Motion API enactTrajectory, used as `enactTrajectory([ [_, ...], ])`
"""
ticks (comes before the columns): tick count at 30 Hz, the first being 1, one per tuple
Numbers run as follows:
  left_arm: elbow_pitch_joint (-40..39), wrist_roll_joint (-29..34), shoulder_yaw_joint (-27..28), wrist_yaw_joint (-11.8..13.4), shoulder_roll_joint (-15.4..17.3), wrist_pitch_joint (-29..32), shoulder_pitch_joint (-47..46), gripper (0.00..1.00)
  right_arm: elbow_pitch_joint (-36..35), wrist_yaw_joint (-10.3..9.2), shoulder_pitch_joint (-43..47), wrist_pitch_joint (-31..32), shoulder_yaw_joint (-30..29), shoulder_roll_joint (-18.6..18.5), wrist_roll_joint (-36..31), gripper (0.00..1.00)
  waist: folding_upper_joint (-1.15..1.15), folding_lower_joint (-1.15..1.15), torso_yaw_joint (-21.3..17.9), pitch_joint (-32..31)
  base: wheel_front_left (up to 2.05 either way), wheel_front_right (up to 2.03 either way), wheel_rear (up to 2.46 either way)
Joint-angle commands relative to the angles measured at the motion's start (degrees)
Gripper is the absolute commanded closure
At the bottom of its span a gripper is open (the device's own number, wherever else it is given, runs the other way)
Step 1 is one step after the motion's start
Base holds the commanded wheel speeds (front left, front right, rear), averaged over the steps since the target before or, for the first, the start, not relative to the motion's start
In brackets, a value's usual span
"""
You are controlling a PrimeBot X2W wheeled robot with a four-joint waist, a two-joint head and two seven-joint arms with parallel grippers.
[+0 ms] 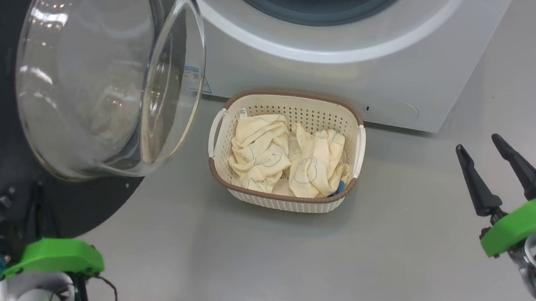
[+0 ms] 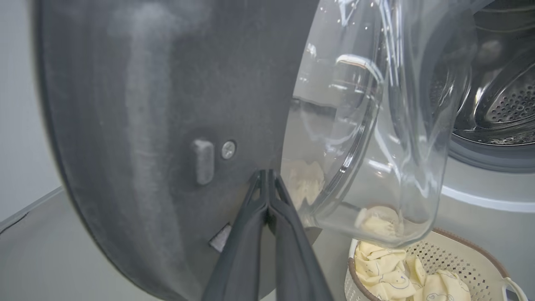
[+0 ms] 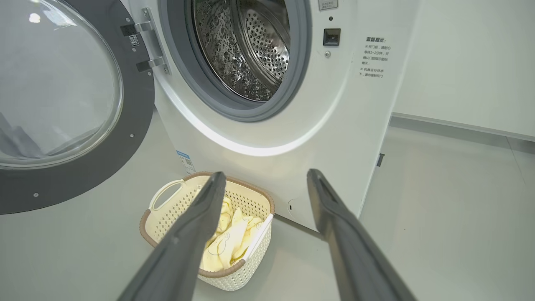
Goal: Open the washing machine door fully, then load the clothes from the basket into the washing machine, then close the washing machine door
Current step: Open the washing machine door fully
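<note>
The white washing machine [image 1: 363, 62] stands ahead, its steel drum [image 3: 246, 46] exposed. The washing machine door [image 1: 109, 82] is swung open to the left, glass bowl facing me. My left gripper [image 2: 266, 173] is shut, its tips pressed against the door's dark inner rim [image 2: 146, 104], holding nothing. The cream basket [image 1: 294, 113] sits on the floor below the opening and holds pale yellow clothes [image 1: 258, 151] and a small blue piece [image 1: 338, 189]. My right gripper [image 1: 478, 145] hangs open and holds nothing, to the right of the basket; in the right wrist view its left finger crosses in front of the basket [image 3: 238, 278].
Grey floor [image 1: 260, 269] stretches between the basket and my grippers. A white wall with a grey baseboard [image 3: 459, 127] runs to the right of the machine. The door's metal hinge [image 3: 146, 46] joins it to the machine's front.
</note>
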Motion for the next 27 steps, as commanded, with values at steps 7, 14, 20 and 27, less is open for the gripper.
enactTrajectory([
  [7, 2.54, -1.71, 9.11, 0.88, 4.02, -1.29, -6.0, 1.0, -2.81, -0.16, -2.53, 0.99, 0.98, -3.7, 0.43, 0.0, 0.0, 0.0, -0.13, 3.25, 0.0, 0.0, 0.0],
  [14, 7.18, -1.03, 15.82, -1.07, 3.82, -1.36, -9.59, 1.0, -5.31, -0.16, -3.8, 3.17, 1.24, -5.6, 0.12, 0.0, 0.0, 0.0, -0.06, 6.34, 0.0, 0.0, 0.0],
  [20, 10.96, 0.93, 20.88, -3.17, 3.27, -1.37, -11.95, 1.0, -6.19, -0.16, -4.99, 4.11, 1.77, -6.06, 0.2, 0.0, 0.0, 0.0, -0.56, 7.8, 0.0, 0.0, 0.0],
  [27, 14.14, 3.75, 25.4, -4.74, 1.77, -1.37, -14.12, 1.0, -6.48, -0.16, -5.59, 4.74, 1.83, -6.54, 0.43, 0.0, 0.0, 0.0, -0.94, 8.37, 0.0, 0.0, 0.0],
])
